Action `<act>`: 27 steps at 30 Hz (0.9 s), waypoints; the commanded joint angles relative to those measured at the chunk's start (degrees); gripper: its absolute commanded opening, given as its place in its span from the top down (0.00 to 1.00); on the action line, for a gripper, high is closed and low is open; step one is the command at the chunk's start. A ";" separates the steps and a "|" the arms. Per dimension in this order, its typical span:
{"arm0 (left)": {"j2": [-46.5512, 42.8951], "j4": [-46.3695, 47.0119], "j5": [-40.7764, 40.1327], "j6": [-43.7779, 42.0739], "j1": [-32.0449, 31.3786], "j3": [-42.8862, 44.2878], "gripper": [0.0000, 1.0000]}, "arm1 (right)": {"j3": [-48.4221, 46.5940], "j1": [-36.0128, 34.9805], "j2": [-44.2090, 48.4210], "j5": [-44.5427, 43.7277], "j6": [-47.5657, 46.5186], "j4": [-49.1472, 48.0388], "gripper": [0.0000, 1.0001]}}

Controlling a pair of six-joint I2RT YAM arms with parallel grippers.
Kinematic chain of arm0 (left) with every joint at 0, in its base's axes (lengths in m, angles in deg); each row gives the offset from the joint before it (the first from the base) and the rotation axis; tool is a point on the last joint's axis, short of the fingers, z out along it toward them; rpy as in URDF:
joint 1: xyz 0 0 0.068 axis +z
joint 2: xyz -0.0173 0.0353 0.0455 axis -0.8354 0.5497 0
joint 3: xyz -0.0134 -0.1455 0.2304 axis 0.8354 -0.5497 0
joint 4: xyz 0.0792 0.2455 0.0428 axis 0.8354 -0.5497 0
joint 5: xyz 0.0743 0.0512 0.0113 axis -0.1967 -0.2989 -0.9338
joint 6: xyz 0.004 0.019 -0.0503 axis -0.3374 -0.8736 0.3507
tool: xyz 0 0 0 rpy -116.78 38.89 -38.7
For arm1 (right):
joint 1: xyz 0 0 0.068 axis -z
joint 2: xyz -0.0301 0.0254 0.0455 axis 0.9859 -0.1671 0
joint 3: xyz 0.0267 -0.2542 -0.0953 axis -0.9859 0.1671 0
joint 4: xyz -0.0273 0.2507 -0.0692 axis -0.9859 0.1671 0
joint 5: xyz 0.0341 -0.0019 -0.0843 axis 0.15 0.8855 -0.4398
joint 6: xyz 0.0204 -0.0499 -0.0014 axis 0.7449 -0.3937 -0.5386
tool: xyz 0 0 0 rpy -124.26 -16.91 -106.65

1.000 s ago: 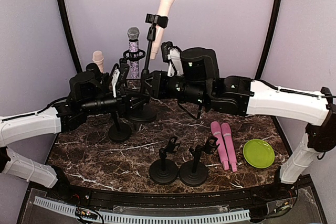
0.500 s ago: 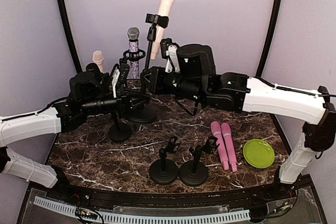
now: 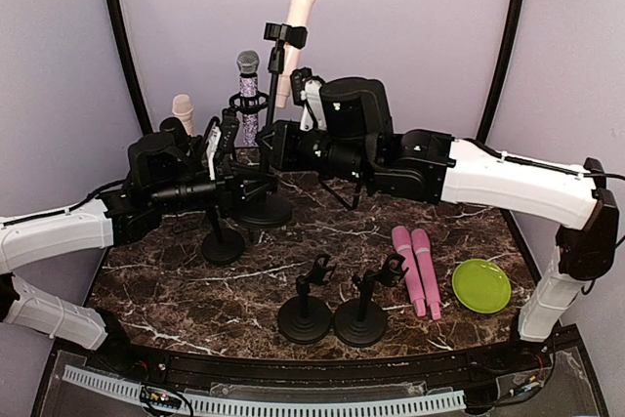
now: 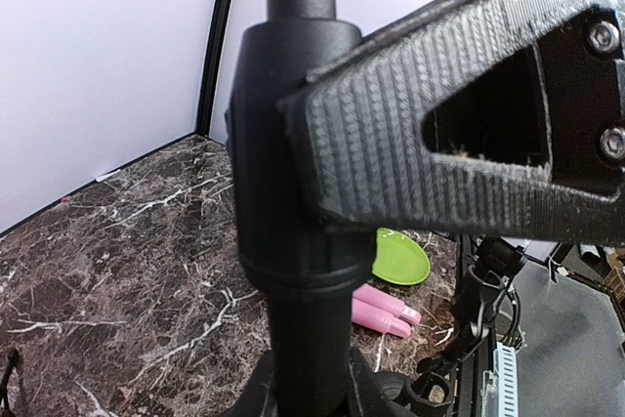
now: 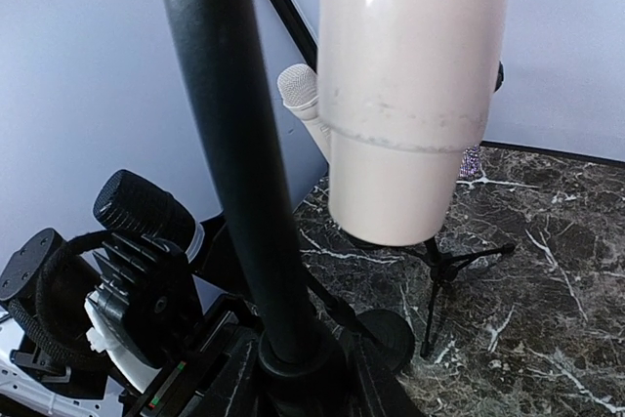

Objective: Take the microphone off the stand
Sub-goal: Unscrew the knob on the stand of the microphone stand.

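You have the left gripper [image 3: 249,181] clenched and right gripper [image 3: 277,140] closing on the pole of the tall black metal stand [image 3: 276,70] while the pale pink cylindrical microphone [image 3: 298,5] sits clipped at its top, so tugging may topple it.

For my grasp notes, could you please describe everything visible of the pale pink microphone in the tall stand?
The pale pink microphone looks like smooth plastic, a seam ringing its lower end. It leans slightly, head up, clamped mid-body in the stand's black clip. The right gripper is beside its lower end; contact unclear.
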 commanded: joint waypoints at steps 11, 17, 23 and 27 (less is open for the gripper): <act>-1.81 5.20 3.83 -1.26 -1.10 1.31 1.00 | -1.06 -0.59 -0.54 0.29 -0.62 -2.61 0.80; -2.34 6.35 5.95 -1.23 -1.13 1.07 1.00 | 3.92 1.07 3.76 3.37 -2.19 -5.07 0.88; -2.25 10.21 14.45 0.27 -1.05 0.85 1.00 | 10.93 2.86 9.72 17.90 -7.91 -11.76 0.91; -1.04 14.49 20.93 3.47 -1.06 0.68 1.00 | 13.33 3.32 12.99 25.91 -10.16 -13.58 0.92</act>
